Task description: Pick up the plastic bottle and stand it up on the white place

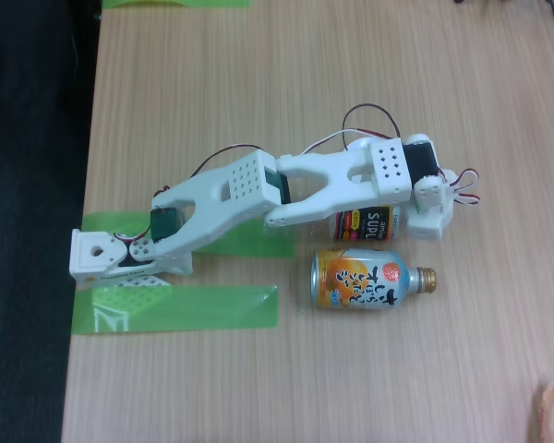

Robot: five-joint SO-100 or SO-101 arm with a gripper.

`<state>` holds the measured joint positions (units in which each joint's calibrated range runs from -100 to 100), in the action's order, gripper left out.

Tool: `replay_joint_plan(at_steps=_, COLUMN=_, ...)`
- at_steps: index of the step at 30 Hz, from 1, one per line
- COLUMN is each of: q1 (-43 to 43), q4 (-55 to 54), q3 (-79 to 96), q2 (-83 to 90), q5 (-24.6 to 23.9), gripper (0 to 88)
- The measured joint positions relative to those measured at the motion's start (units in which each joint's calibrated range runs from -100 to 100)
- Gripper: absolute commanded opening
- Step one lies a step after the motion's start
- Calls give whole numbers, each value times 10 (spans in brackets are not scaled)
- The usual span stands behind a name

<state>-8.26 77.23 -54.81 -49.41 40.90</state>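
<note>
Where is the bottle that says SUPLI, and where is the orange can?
plastic bottle (367,224): fixed view, on its label, showing below the arm.
orange can (360,280): fixed view, on the middle of its printed side, lying on the table.

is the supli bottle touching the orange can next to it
Cannot tell. In the fixed view the plastic bottle lies just above the orange can, with the arm covering much of the bottle; any gap between them is too thin to make out.

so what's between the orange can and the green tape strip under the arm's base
In the fixed view the stretch between the orange can and the green tape strip is bare wooden table; nothing lies there.
</note>
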Motion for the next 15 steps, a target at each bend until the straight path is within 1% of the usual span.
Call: replay_joint_plan(at_steps=15, q1=-7, q4=0, q3=0, q2=-2, q5=0, gripper=336)
